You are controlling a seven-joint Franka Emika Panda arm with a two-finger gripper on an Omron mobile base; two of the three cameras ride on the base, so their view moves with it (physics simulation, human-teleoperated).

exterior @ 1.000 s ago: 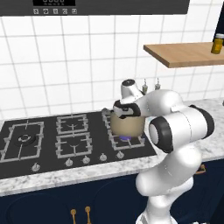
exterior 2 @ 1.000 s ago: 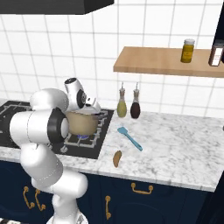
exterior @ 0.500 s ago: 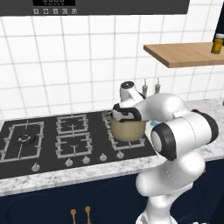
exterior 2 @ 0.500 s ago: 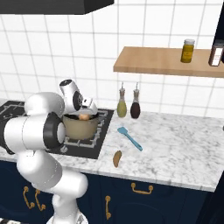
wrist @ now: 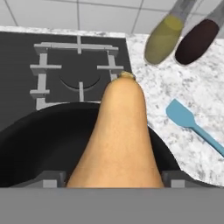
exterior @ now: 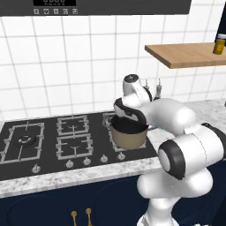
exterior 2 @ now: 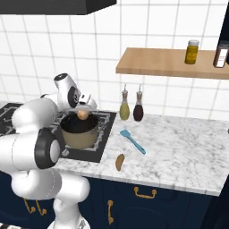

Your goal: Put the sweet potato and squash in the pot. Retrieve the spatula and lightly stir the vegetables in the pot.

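The tan-beige pot (exterior 2: 79, 136) with a dark inside stands on the stove's right front burner, also seen as pot (exterior: 128, 137). My gripper (exterior 2: 82, 107) hangs just above it, shut on the pale orange squash (exterior 2: 82, 115). In the hand view the squash (wrist: 122, 131) runs long between the gripper (wrist: 112, 179) tips, over the pot's black rim (wrist: 26, 131). The small orange-brown sweet potato (exterior 2: 119, 162) lies on the marble counter near its front edge. The teal spatula (exterior 2: 133, 141) lies on the counter right of the pot, also seen as spatula (wrist: 192, 127).
Two bottles, olive (exterior 2: 124, 109) and dark (exterior 2: 138, 107), stand against the tiled wall behind the spatula. A wooden shelf (exterior 2: 170, 62) with a jar (exterior 2: 192, 51) hangs above the counter. The black gas stove (exterior: 44, 141) stretches left of the pot.
The arm has swung and the hand has come up a little over the pot, carrying the squash with it. Sweet potato and spatula lie where they were.
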